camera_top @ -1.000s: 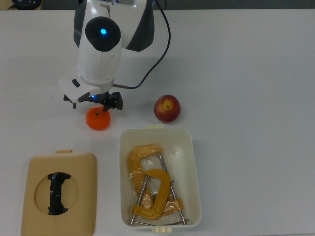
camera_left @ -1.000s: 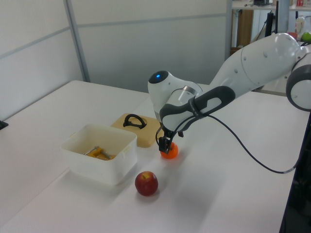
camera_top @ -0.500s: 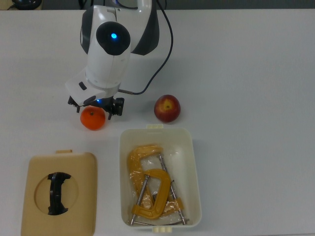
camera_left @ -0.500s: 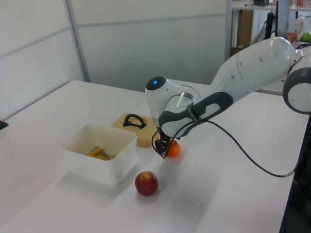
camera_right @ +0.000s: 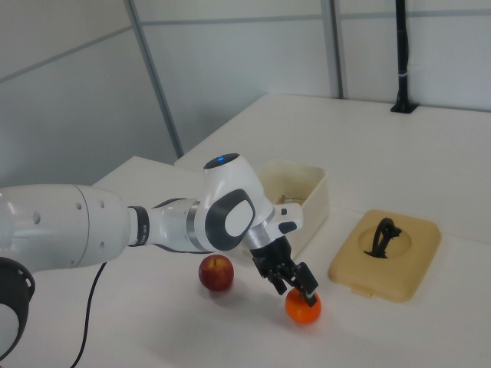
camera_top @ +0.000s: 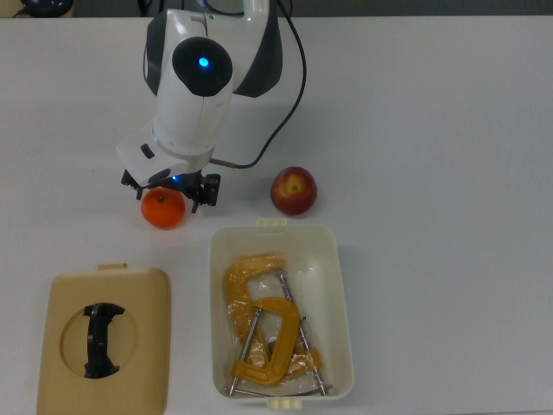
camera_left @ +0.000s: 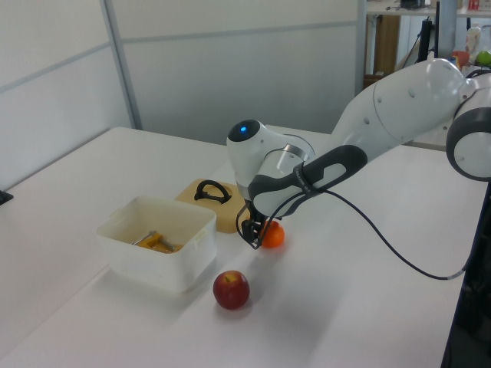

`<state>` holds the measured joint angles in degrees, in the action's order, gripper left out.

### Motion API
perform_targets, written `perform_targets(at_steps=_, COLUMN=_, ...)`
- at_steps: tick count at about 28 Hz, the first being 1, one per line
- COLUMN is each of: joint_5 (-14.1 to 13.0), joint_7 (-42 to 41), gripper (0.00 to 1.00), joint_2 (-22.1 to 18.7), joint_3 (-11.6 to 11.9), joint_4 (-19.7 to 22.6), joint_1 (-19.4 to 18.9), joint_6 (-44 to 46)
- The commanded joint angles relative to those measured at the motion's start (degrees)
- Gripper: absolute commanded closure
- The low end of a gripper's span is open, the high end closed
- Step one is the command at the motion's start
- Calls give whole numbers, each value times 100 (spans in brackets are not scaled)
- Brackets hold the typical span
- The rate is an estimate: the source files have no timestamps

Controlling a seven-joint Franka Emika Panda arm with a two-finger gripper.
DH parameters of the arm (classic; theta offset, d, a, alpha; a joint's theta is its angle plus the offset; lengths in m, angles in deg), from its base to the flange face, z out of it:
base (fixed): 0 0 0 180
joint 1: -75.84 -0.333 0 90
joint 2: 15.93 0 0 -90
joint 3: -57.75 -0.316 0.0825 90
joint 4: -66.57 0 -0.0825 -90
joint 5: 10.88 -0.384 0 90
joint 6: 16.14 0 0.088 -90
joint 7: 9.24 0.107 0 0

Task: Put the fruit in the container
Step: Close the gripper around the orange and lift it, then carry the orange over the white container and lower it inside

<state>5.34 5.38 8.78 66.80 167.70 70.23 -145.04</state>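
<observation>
**Claw down over the orange, tub still without fruit**

I have the claw (camera_top: 169, 192) low over the orange (camera_top: 163, 208), which sits on the white tabletop (camera_top: 449, 173). In the top view its dark fingers (camera_top: 207, 188) stand on either side of the fruit's upper half, spread about as wide as the orange; in the right view the claw (camera_right: 294, 283) comes down on top of the orange (camera_right: 303, 307). I cannot tell whether the fingers are actually pressing the skin, and the orange looks to be resting on the tabletop.

The apple (camera_top: 294, 191) lies apart from the orange, toward the top view's right, just beside the short end of the tub (camera_top: 339, 285). The tub holds yellow-orange clamps (camera_top: 263, 333) and no fruit. In the left view the apple (camera_left: 231, 289) sits just beside the tub (camera_left: 157, 254), nearer the camera.

The tan lid (camera_top: 104, 341) with its black handle (camera_top: 102, 339) lies flat at the top view's lower left, well apart from the claw.
</observation>
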Motion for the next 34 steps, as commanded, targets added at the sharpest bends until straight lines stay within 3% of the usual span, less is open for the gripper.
perform_targets(at_steps=1, joint_5=127, joint_7=156, gripper=33, joint_2=60, joint_3=19, joint_4=21, joint_1=-45, joint_6=-179)
perform_targets(at_steps=3, joint_5=118, joint_7=164, gripper=66, joint_2=51, joint_3=19, joint_4=12, joint_1=-45, joint_6=-179)
perform_targets(at_steps=4, joint_5=92, joint_7=199, gripper=94, joint_2=42, joint_3=19, joint_4=12, joint_1=-54, joint_6=-179)
perform_targets(at_steps=5, joint_5=92, joint_7=234, gripper=100, joint_2=42, joint_3=19, joint_4=12, joint_1=-54, joint_6=-179)
perform_targets(at_steps=11, joint_5=56, joint_7=358, gripper=100, joint_2=-54, joint_3=10, joint_4=3, joint_1=-80, joint_6=-171)
perform_targets(at_steps=15, joint_5=21, joint_7=296, gripper=100, joint_2=-379, joint_3=10, joint_4=-23, joint_1=-80, joint_6=-109)
perform_targets(at_steps=20, joint_5=-373, joint_7=33, gripper=100, joint_2=-1029, joint_3=27, joint_4=-41, joint_1=-71, joint_6=259)
perform_targets(at_steps=22, joint_5=-751, joint_7=-178, gripper=100, joint_2=-1284, joint_3=45, joint_4=-242, joint_1=-62, joint_6=549)
perform_targets(at_steps=27, joint_5=-1323, joint_7=58, gripper=100, joint_2=-1189, joint_3=27, joint_4=-936, joint_1=-80, joint_6=788)
perform_targets(at_steps=30, joint_5=-1289, joint_7=663, gripper=100, joint_2=-1048, joint_3=1, joint_4=-1051, joint_1=-106, joint_6=726)
perform_targets(at_steps=34, joint_5=-1157, joint_7=1709, gripper=100, joint_2=-530, joint_3=-17, joint_4=-1438, joint_1=-440, joint_6=7)
